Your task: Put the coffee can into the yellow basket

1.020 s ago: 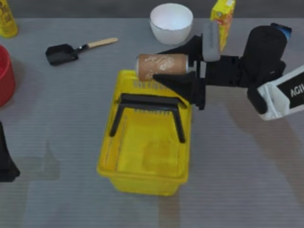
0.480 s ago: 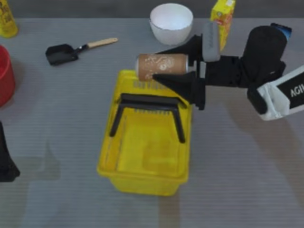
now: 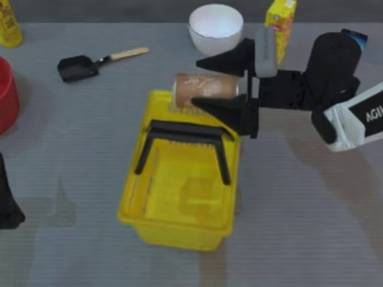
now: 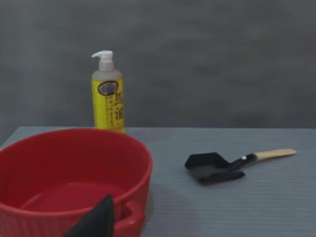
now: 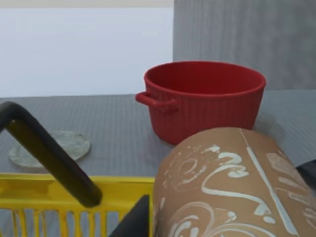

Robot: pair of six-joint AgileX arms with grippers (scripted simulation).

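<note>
Top view: your right tool (image 3: 218,82) has its fingers spread wide either side of the coffee can (image 3: 205,88), which lies on its side over the yellow basket (image 3: 133,210)'s twelve o'clock rim. That can looks released, so back the fingers straight off toward three o'clock and don't clip the black handle (image 3: 184,129). The bench (image 3: 311,227) is grey and ribbed, with a white bowl (image 3: 216,27) at twelve o'clock and a black scoop (image 3: 90,65) at ten.

Left wrist view: your left arm sits parked at the left edge; I cannot tell its tool's state. A red bucket (image 4: 69,182) and pump bottle (image 4: 107,96) stand nearby.

Right wrist view: the can fills the foreground above the basket's rim.
</note>
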